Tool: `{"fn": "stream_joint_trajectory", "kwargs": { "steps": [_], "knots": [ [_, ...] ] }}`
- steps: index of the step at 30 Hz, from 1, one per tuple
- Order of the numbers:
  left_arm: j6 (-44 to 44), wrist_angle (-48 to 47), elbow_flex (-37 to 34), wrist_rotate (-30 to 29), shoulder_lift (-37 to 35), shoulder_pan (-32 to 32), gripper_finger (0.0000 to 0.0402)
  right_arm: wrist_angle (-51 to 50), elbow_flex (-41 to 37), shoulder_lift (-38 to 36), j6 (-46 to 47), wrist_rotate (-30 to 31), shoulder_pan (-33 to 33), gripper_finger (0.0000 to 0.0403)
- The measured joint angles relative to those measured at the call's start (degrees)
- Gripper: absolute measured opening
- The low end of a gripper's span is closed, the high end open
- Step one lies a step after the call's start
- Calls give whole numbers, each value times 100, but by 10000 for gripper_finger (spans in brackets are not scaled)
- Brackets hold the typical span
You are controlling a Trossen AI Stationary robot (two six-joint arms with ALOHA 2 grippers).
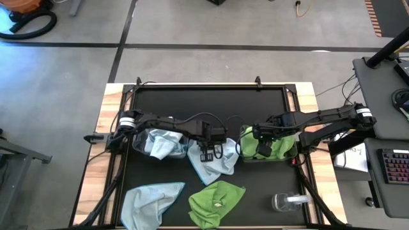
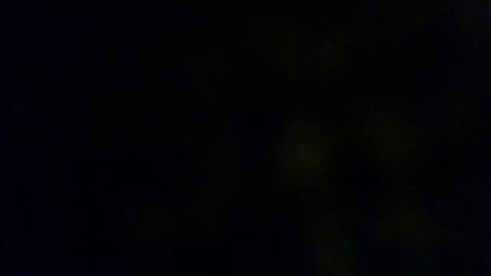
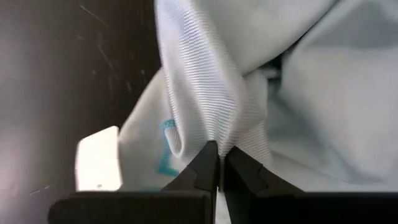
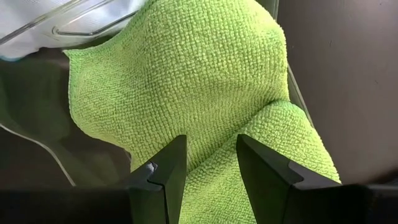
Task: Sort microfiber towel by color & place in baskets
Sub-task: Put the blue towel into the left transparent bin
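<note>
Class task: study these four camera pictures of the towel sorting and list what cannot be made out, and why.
- Low view: all dark, nothing legible.
- High view: left basket hidden under a pale blue towel and the arm.
- High view: mark on the loose green towel too small.
- Left wrist view: white tag blurred.

Left gripper (image 1: 208, 155) clamped shut, right gripper (image 1: 262, 149) spread.

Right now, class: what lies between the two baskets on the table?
In the high view, the pale blue towel, pinched by the left gripper, lies between the left basket and the right basket.
</note>
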Motion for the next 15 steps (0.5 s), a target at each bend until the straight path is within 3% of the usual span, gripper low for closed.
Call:
{"fn": "stream_joint_trajectory", "kwargs": {
  "steps": [15],
  "knots": [
    [12,-2558,3100,-55,-7,-326,0,28,-19,0,0,1,0,137]
  ]
}}
